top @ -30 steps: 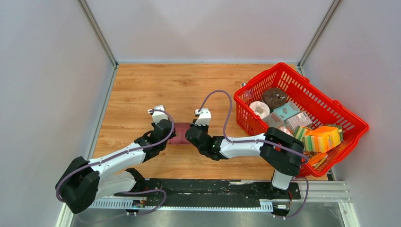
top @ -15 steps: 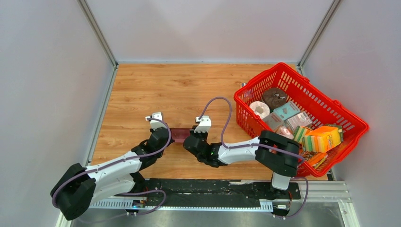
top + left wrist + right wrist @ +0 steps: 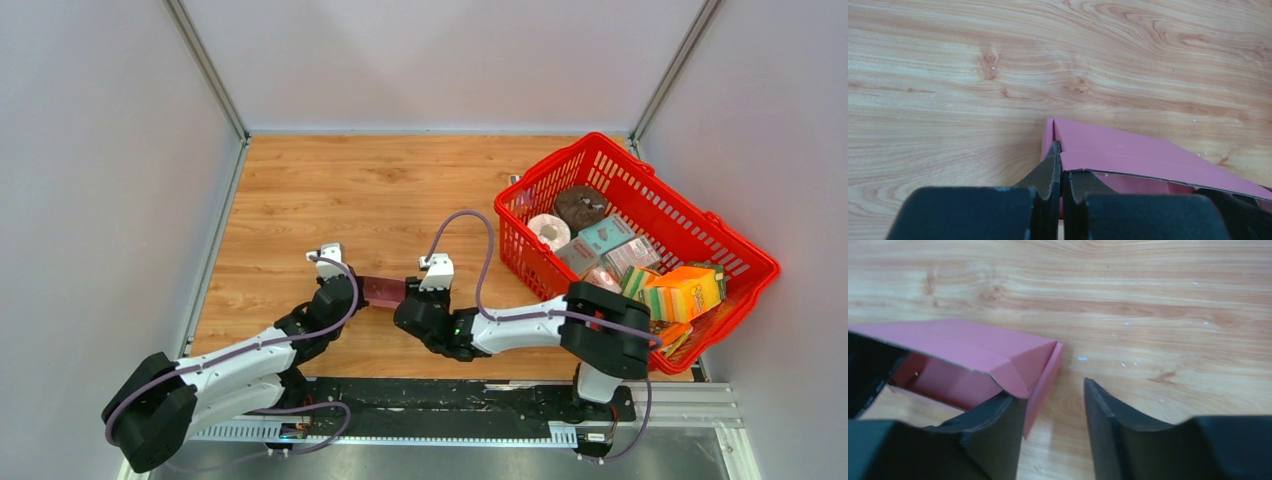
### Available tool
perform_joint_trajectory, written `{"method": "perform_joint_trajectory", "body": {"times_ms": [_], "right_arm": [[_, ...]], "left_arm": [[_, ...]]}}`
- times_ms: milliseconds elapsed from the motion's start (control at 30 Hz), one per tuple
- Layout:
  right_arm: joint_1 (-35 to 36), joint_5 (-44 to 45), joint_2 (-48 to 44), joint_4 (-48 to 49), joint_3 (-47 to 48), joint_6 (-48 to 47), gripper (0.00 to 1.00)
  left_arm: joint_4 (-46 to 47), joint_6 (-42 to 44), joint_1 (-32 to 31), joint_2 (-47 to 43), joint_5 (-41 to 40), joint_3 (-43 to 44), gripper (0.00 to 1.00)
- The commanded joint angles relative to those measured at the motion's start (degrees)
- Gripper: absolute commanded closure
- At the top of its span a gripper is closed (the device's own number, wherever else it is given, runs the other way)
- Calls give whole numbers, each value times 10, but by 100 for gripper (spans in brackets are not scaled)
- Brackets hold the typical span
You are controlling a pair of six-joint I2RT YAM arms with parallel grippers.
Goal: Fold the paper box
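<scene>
The pink paper box (image 3: pixel 383 291) lies partly folded on the wooden table between my two grippers. My left gripper (image 3: pixel 355 292) is shut on its left end; in the left wrist view the fingers (image 3: pixel 1062 165) pinch the pink end wall, and the box (image 3: pixel 1128 150) stretches away to the right. My right gripper (image 3: pixel 410 296) is open at the right end. In the right wrist view the gripper (image 3: pixel 1048 390) has its left finger under the top panel of the box (image 3: pixel 963 345). The end flap hangs beside that finger, and the right finger stands apart over bare wood.
A red basket (image 3: pixel 548 165) full of goods stands at the right, close behind my right arm. The enclosure's grey walls ring the table. The black mounting rail (image 3: pixel 450 395) runs along the near edge.
Both arms have drawn the box a little toward the near edge. My right gripper has opened and let go of the box's right end; the left has stayed shut.
</scene>
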Motion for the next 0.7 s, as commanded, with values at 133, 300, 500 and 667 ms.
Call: {"method": "perform_joint_trajectory", "body": {"times_ms": [133, 300, 500, 667], "right_arm": [[14, -105, -196, -167, -123, -91, 23], [-24, -338, -255, -129, -120, -210, 3], [-112, -417, -234, -264, 42, -142, 2], [-132, -488, -196, -252, 153, -258, 0]], "left_arm": [[-66, -18, -1, -22, -17, -17, 100], [-63, -18, -5, -24, -19, -19, 100], [-69, -15, -11, -18, -17, -9, 100], [-80, -10, -15, -10, -16, 2, 100]]}}
